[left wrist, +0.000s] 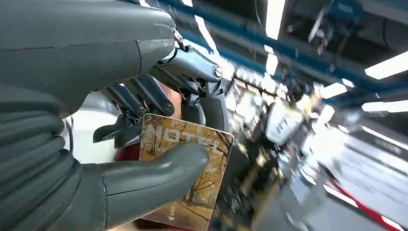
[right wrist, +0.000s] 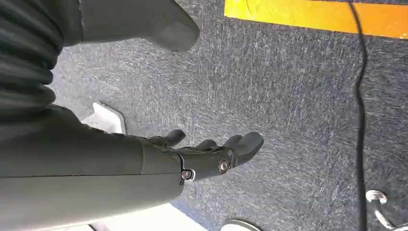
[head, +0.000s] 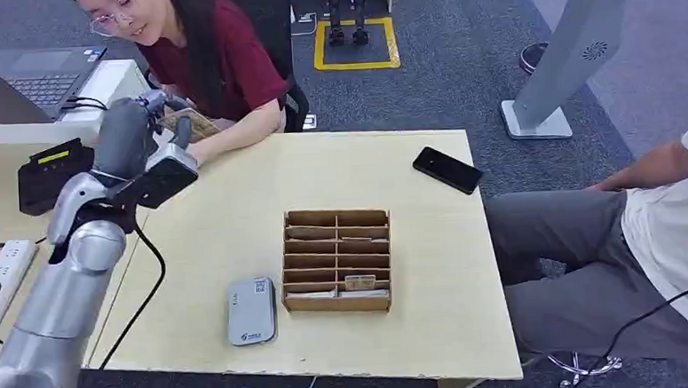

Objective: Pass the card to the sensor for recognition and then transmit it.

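Observation:
My left hand (head: pixel 160 108) is raised above the table's far left corner and pinches a brown motel card (head: pixel 196 123) between thumb and fingers. In the left wrist view the card (left wrist: pixel 204 187) shows autumn trees and the word MOTEL, and the thumb (left wrist: pixel 159 173) presses on its face. The grey flat sensor (head: pixel 251 311) lies on the table's near side, far below and to the right of that hand. My right hand (right wrist: pixel 211 156) hangs over grey carpet, fingers apart and holding nothing.
A wooden slotted card box (head: pixel 337 259) stands beside the sensor. A black phone (head: pixel 447 169) lies near the far right edge. A person in red (head: pixel 227 58) sits just behind the card; another person (head: pixel 627 232) sits at the right. A power strip (head: pixel 2 270) lies at the left.

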Controlling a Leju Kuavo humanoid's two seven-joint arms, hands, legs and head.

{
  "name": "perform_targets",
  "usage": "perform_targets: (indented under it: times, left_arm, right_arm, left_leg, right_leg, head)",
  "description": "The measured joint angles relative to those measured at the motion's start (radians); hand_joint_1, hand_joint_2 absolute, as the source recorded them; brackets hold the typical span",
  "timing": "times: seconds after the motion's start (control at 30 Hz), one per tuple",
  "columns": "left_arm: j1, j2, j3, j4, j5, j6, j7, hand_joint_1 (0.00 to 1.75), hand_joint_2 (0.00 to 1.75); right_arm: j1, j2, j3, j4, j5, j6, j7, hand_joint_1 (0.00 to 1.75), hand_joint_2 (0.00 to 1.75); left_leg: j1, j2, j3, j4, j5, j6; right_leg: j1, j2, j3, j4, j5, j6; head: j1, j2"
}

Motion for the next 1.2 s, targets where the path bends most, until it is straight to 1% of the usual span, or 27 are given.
perform_targets:
  times: [0.13, 0.27, 0.33, 0.4, 0.47, 0.5, 0.6, 0.63, 0.7, 0.77, 0.83, 0.9, 1.0, 1.2]
  left_arm:
    - [-0.036, 0.004, 0.021, 0.010, -0.029, 0.044, 0.024, 1.75, 1.75]
    - [-0.040, 0.003, 0.038, 0.053, -0.044, 0.086, 0.026, 1.75, 1.75]
    - [-0.037, -0.001, 0.043, 0.079, -0.072, 0.113, 0.034, 1.75, 1.75]
    - [-0.032, -0.012, 0.045, 0.118, -0.136, 0.165, 0.049, 1.75, 1.75]
    - [-0.028, -0.032, 0.046, 0.184, -0.261, 0.255, 0.077, 1.75, 1.75]
    - [-0.024, -0.040, 0.049, 0.218, -0.297, 0.283, 0.078, 1.75, 1.75]
    - [-0.014, -0.062, 0.051, 0.291, -0.324, 0.319, 0.079, 1.75, 1.75]
    - [-0.015, -0.069, 0.053, 0.319, -0.348, 0.337, 0.089, 1.75, 1.75]
    - [-0.018, -0.092, 0.063, 0.387, -0.401, 0.387, 0.106, 1.75, 1.75]
    - [-0.020, -0.116, 0.075, 0.475, -0.418, 0.441, 0.102, 1.75, 1.75]
    - [-0.024, -0.142, 0.092, 0.568, -0.412, 0.501, 0.086, 1.75, 1.75]
    - [-0.024, -0.162, 0.114, 0.629, -0.410, 0.523, 0.072, 1.75, 1.75]
    - [-0.024, -0.181, 0.154, 0.685, -0.421, 0.527, 0.055, 1.75, 1.75]
    - [-0.024, -0.205, 0.197, 0.733, -0.428, 0.530, 0.041, 1.75, 1.75]
  right_arm:
    - [-0.001, 0.000, -0.002, 0.000, -0.003, 0.002, 0.007, 0.00, 1.75]
    - [-0.001, 0.000, -0.006, 0.000, -0.001, 0.003, 0.003, 0.00, 1.75]
    - [-0.001, 0.000, -0.006, 0.000, 0.004, 0.008, 0.008, 0.00, 1.75]
    - [-0.001, 0.000, -0.006, 0.000, 0.014, 0.013, 0.010, 0.00, 1.75]
    - [-0.001, 0.002, -0.006, 0.000, 0.017, 0.015, 0.008, 0.00, 1.75]
    - [-0.002, 0.003, -0.006, 0.000, 0.019, 0.016, 0.007, 0.00, 1.75]
    - [-0.001, 0.003, -0.006, 0.000, 0.028, 0.016, 0.007, 0.00, 1.75]
    - [-0.002, 0.003, -0.005, 0.000, 0.034, 0.016, 0.007, 0.00, 1.75]
    - [-0.002, 0.004, -0.005, 0.000, 0.035, 0.018, 0.006, 0.00, 1.75]
    - [-0.004, 0.005, -0.005, 0.000, 0.048, 0.019, 0.006, 0.00, 1.75]
    - [-0.006, 0.005, -0.004, 0.000, 0.055, 0.021, 0.006, 0.00, 1.75]
    - [-0.006, 0.006, -0.004, 0.000, 0.054, 0.021, 0.006, 0.00, 1.75]
    - [-0.006, 0.006, -0.003, 0.000, 0.063, 0.026, 0.023, 0.00, 1.75]
    - [-0.006, 0.006, -0.003, 0.000, 0.068, 0.032, 0.026, 0.00, 1.75]
  left_leg:
    - [0.000, 0.000, 0.000, 0.000, 0.000, 0.000]
    - [0.000, 0.000, 0.000, 0.000, 0.000, 0.000]
    - [0.000, 0.000, 0.000, 0.000, 0.000, 0.000]
    - [0.000, 0.000, 0.000, 0.000, 0.000, 0.000]
    - [0.000, 0.000, 0.000, 0.000, 0.000, 0.000]
    - [0.000, 0.000, 0.000, 0.000, 0.000, 0.000]
    - [0.000, 0.000, 0.000, 0.000, 0.000, 0.000]
    - [0.000, 0.000, 0.000, 0.000, 0.000, 0.000]
    - [-0.001, 0.000, 0.000, 0.000, 0.000, 0.000]
    - [-0.001, 0.000, 0.000, 0.000, 0.000, 0.000]
    - [-0.001, 0.001, 0.000, 0.000, 0.000, 0.000]
    - [-0.001, 0.001, 0.000, 0.000, 0.000, 0.000]
    - [0.000, 0.001, 0.000, 0.000, 0.000, 0.000]
    - [0.000, 0.001, -0.001, 0.000, 0.000, 0.000]
  right_leg:
    - [0.000, 0.000, 0.000, 0.000, 0.000, 0.000]
    - [0.000, 0.000, 0.000, 0.000, 0.000, 0.000]
    - [0.000, 0.000, 0.000, 0.000, 0.000, 0.000]
    - [0.000, 0.000, 0.000, 0.000, 0.000, 0.000]
    - [0.000, 0.000, 0.000, 0.000, 0.000, 0.000]
    - [0.000, 0.000, 0.000, 0.000, 0.000, 0.000]
    - [0.000, 0.000, 0.000, 0.000, 0.000, 0.000]
    - [0.000, 0.000, 0.000, 0.000, 0.000, 0.000]
    - [0.000, 0.000, 0.000, 0.000, 0.000, 0.000]
    - [0.000, 0.000, 0.000, 0.000, 0.000, 0.000]
    - [0.000, 0.000, 0.000, 0.000, 0.000, 0.000]
    - [0.000, 0.001, 0.000, 0.000, 0.000, 0.000]
    - [0.000, 0.001, 0.000, 0.000, 0.000, 0.000]
    - [0.000, 0.001, -0.001, 0.000, 0.000, 0.000]
  head:
    - [0.000, 0.000]
    - [0.001, 0.000]
    - [0.000, 0.000]
    - [0.000, 0.000]
    - [0.000, 0.000]
    - [0.000, 0.000]
    - [0.000, 0.000]
    - [0.000, 0.000]
    - [0.000, 0.000]
    - [0.000, 0.000]
    - [0.000, 0.000]
    - [0.000, 0.000]
    - [0.000, 0.000]
    - [0.000, 0.000]
